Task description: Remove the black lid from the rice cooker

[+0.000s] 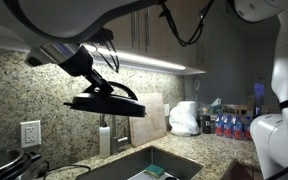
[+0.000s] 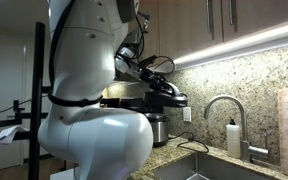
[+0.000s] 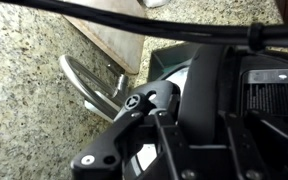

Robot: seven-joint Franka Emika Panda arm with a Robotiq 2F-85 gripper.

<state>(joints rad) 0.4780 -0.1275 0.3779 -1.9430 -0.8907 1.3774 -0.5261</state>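
My gripper [image 1: 100,90] is shut on the black lid [image 1: 110,104] and holds it roughly level in the air, above the counter and left of the sink. In an exterior view the gripper [image 2: 164,90] and the lid [image 2: 175,100] hang a little above and to the right of the rice cooker [image 2: 155,130], a silver squat body standing on the counter behind my arm. The cooker's metallic rim shows at the lower left [image 1: 6,160]. In the wrist view the jaws [image 3: 179,125] clamp the dark lid [image 3: 189,85] between them.
A steel sink [image 1: 156,163] with a curved faucet [image 2: 224,108] lies beside the cooker. A tan cutting board [image 1: 150,118] leans on the granite backsplash. A soap bottle [image 2: 234,136], a white bag [image 1: 184,118] and several bottles [image 1: 229,126] stand along the counter.
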